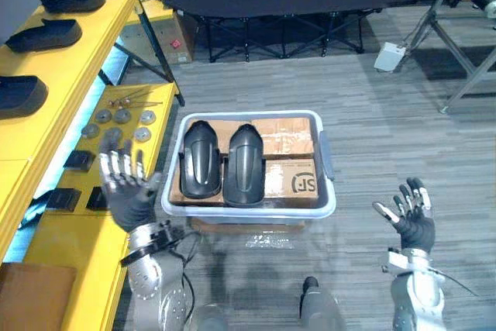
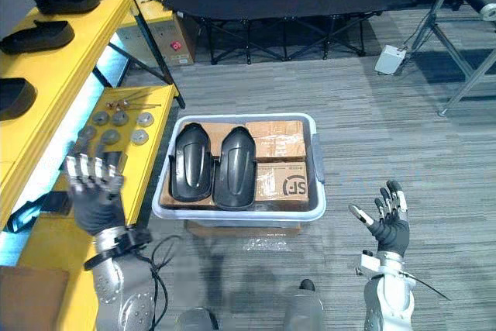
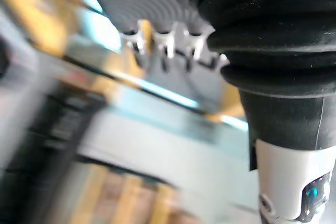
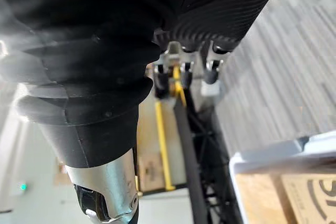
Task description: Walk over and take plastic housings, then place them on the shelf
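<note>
Two black plastic housings (image 1: 222,162) lay side by side in the left half of a pale bin (image 1: 248,212) on the floor, resting on cardboard boxes (image 1: 289,179) that filled its bottom. The left hand (image 1: 128,191) was raised by the bin's left wall, fingers straight and spread, holding nothing. The right hand (image 1: 415,226) hung over the floor well to the right of the bin, likewise released. Metal discs (image 1: 122,116) sat on the lower level of the yellow shelf (image 1: 66,63), near its edge.

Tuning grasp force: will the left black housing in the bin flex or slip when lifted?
Left housing looks like a moulded shell: probably stiff, light. Glossy domed back may slip. Resting on cardboard boxes, it might rock.
</note>
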Robot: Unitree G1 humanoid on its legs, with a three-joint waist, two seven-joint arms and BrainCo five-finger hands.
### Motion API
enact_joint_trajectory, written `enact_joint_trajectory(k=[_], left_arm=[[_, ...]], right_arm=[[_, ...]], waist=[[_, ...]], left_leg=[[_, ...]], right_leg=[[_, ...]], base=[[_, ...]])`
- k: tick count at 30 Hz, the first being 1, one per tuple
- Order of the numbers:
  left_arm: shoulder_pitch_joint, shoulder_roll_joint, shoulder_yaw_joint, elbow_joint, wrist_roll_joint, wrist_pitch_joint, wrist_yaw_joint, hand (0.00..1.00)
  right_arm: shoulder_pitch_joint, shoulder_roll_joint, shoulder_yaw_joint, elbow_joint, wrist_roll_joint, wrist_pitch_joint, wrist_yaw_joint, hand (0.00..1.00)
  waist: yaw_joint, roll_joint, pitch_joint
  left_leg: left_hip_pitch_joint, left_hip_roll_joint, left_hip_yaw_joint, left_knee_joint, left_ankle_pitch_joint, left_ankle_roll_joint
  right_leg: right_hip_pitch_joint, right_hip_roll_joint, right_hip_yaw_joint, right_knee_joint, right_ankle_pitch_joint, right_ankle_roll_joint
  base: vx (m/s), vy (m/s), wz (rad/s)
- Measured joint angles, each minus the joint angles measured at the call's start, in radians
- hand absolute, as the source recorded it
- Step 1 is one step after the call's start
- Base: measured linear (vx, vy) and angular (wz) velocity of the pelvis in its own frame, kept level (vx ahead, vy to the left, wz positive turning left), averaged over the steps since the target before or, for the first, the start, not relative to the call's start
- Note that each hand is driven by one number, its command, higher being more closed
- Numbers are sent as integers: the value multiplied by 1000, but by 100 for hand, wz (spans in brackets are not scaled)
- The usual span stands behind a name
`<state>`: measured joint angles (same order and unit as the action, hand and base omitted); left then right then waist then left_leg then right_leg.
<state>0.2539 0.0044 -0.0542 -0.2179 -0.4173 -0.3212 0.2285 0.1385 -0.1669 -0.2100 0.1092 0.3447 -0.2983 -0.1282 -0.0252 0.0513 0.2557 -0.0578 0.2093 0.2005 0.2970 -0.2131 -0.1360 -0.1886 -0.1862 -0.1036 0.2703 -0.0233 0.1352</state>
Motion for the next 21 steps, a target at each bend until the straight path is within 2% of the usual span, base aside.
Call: enact_joint_trajectory(k=[1,2,3,4,6,7,9,11,12,13,14,18,21], left_arm=[[-2,20,-20,40,43,35,-15,0],[1,32,-31,58,61,52,-14,0],[2,56,-51,103,113,105,-5,0],[1,65,-60,125,136,135,8,0],[-6,75,-69,180,194,174,36,0],[-30,76,-71,240,207,210,64,0],[-46,75,-75,288,222,239,93,0],[-58,71,-88,372,268,244,119,0],[-58,69,-90,394,270,243,120,0],[-58,68,-109,442,271,240,120,0],[-59,68,-117,458,271,238,120,0],[-62,64,-182,541,278,211,94,0],[-72,64,-236,581,274,179,55,0]], right_arm=[[-47,-1,0,44,-5,1,-26,0],[-74,-1,0,74,-5,1,-32,0],[-134,-6,1,161,-3,2,-46,0],[-157,-13,1,196,3,2,-44,0],[-204,-33,10,242,13,5,-45,0],[-264,-63,28,289,36,16,-52,0],[-342,-87,29,341,37,35,-72,0],[-480,-145,46,461,53,51,-93,0],[-514,-162,57,500,53,61,-94,0],[-598,-208,86,595,56,79,-92,0],[-633,-224,99,628,59,81,-91,0],[-826,-328,158,760,72,104,-83,0],[-939,-387,213,831,73,150,-62,0]], waist=[[15,-7,25],[19,-10,39],[35,-11,59],[44,-11,60],[59,-13,68],[68,-18,96],[75,-22,126],[100,-25,163],[106,-25,163],[132,-23,165],[140,-20,172],[172,16,196],[190,51,216]], left_leg=[[0,-13,2,-4,4,-6],[0,-17,3,-3,4,-6],[-5,-24,2,-3,6,-3],[-15,-27,-1,-7,9,-1],[-40,-32,-9,-10,18,0],[-54,-37,-30,-12,30,-1],[-72,-36,-52,-11,39,-4],[-102,-35,-76,-9,51,-6],[-114,-36,-81,-9,54,-5],[-138,-37,-87,-5,57,-5],[-143,-39,-92,-3,58,-4],[-210,-60,-137,29,63,2],[-252,-81,-165,60,64,5]], right_leg=[[5,-10,3,-27,21,5],[14,-12,2,-46,36,7],[42,-17,-5,-111,73,14],[51,-17,-12,-149,94,16],[62,-17,-29,-211,134,11],[77,-16,-48,-252,161,9],[84,-12,-70,-270,173,8],[73,-8,-88,-273,181,4],[65,-8,-91,-273,183,3],[44,-9,-94,-270,185,3],[43,-10,-98,-268,186,3],[4,-33,-142,-233,185,3],[-24,-58,-180,-191,184,3]], base=[[-58,76,-5],[-98,127,-5],[-94,114,4],[-84,101,6],[-29,30,16],[-25,18,29],[-45,-2,33],[-54,-12,27],[-48,-2,18],[-31,7,14],[-17,12,21],[-40,43,28],[-55,66,26]])
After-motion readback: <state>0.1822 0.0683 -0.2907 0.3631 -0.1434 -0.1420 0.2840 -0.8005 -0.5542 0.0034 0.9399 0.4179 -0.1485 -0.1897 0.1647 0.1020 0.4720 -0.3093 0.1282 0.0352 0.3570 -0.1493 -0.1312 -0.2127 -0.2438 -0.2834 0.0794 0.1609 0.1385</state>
